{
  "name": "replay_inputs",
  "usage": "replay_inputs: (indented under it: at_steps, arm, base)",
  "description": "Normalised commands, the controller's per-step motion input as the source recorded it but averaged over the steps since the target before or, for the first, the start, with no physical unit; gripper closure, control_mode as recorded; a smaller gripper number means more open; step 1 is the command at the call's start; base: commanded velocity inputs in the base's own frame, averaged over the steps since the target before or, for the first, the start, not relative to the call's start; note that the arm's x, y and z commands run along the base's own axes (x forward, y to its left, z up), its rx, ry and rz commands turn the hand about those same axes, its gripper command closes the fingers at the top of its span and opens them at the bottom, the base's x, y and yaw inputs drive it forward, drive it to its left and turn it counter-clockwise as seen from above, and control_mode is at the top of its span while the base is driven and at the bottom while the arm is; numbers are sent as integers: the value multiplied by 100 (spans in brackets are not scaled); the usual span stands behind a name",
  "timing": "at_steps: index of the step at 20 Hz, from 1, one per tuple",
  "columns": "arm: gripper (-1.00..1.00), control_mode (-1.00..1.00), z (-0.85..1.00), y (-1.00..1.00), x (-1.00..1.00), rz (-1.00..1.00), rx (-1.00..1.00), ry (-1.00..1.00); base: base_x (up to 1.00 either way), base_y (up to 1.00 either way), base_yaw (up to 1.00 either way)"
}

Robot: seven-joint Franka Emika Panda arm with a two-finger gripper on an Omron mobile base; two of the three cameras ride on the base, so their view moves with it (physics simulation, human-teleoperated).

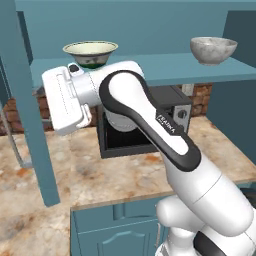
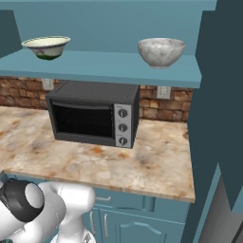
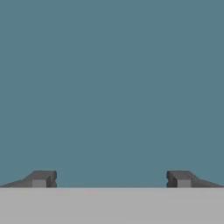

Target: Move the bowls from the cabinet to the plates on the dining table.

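1. On the counter (image 2: 142,166), which has a beige stone top with rust blotches, a black toaster oven (image 2: 92,114) stands near the back edge, against the brick wall (image 2: 19,90). Its glass door faces the front edge and three dark knobs sit on its right side.
2. The teal shelf (image 2: 109,66) of the cabinet (image 2: 220,95) runs directly above the oven. An open cabinet door (image 1: 25,110) hangs at the left edge of the left base view, in front of the counter.
3. Below the counter there are teal panelled fronts (image 2: 128,223) with short silver handles.
4. The yellow-green bowl (image 1: 90,52) stands upright on the left part of the shelf, close to its front edge. In the left base view the white arm (image 1: 150,130) rises in front of the shelf, and its wrist covers the lower part of this bowl.
5. The marbled bowl (image 2: 161,51) stands upright near the right end of the shelf, close to the cabinet's side wall. It is well apart from the other bowl, and nothing is in front of it.
6. The gripper (image 3: 111,179) is spread wide; its two dark tips stand far apart at the bottom of the hand view, with nothing between them.
7. In front of the gripper is a flat teal surface. I cannot tell which part of the cabinet this is, or how near the gripper is to either bowl.
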Motion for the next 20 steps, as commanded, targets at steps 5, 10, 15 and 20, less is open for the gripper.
replay_inputs:
  at_steps: [5,10,15,20]
  arm:
    - [-100,-100,-10,43,0,0,-1,-2]
    - [-100,-100,-1,7,6,0,0,0]
    - [-100,-100,0,-9,-2,0,0,-3]
    - [-100,-100,5,-37,-5,0,0,-7]
  base:
    - [0,0,0]
    - [0,0,0]
    - [0,0,0]
    - [0,0,0]
